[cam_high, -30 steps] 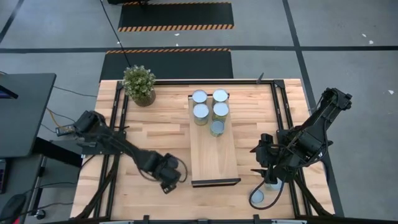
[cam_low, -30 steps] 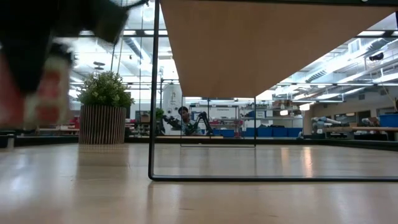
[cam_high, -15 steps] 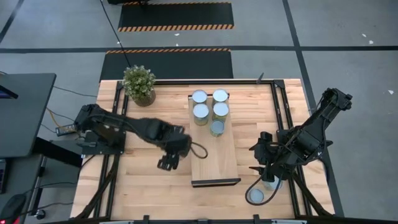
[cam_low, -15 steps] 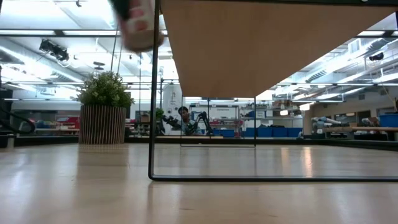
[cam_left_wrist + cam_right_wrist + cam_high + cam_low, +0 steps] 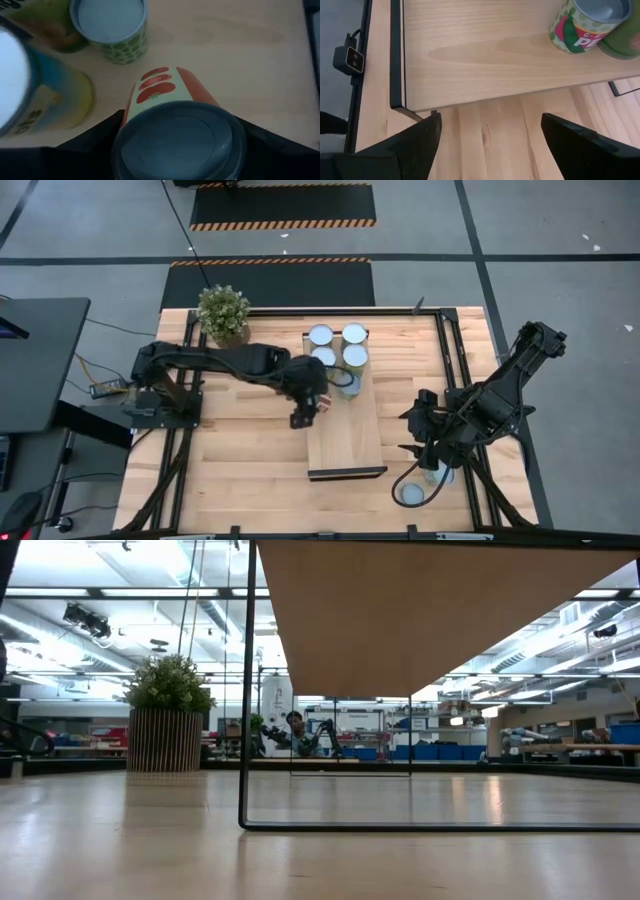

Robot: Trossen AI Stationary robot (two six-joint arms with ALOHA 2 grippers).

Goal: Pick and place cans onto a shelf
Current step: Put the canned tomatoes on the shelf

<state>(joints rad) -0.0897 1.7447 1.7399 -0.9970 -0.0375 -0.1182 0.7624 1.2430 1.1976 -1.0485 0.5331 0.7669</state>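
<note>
My left gripper (image 5: 310, 404) is shut on a can with a red tomato label (image 5: 165, 95), above the left edge of the shelf (image 5: 345, 435), a raised light-wood board. Several cans stand on end at the board's far part, the nearest one (image 5: 348, 385) just right of the held can. My right gripper (image 5: 425, 443) is open and empty over the table, right of the board. One can (image 5: 410, 494) stands on the table near the front edge, and another (image 5: 441, 474) is partly hidden under the right arm. My left gripper pinches the tomato can between its two fingers (image 5: 95, 142), one on each side of the can's wall (image 5: 131, 107). The can's grey end (image 5: 177, 137) faces the wrist camera and its body points away along the fingers. It is lifted above the board.
A potted green plant (image 5: 223, 315) stands at the far left of the table. Black frame rails (image 5: 452, 360) run along both sides. A green-dotted can (image 5: 111, 25) and a yellow can (image 5: 45, 105) stand close to the held can. The board's near half is bare wood.
My left gripper has carried the tomato can from the table's near left part up and toward the far right, to the shelf's left edge beside the standing cans. It has left the low view.
</note>
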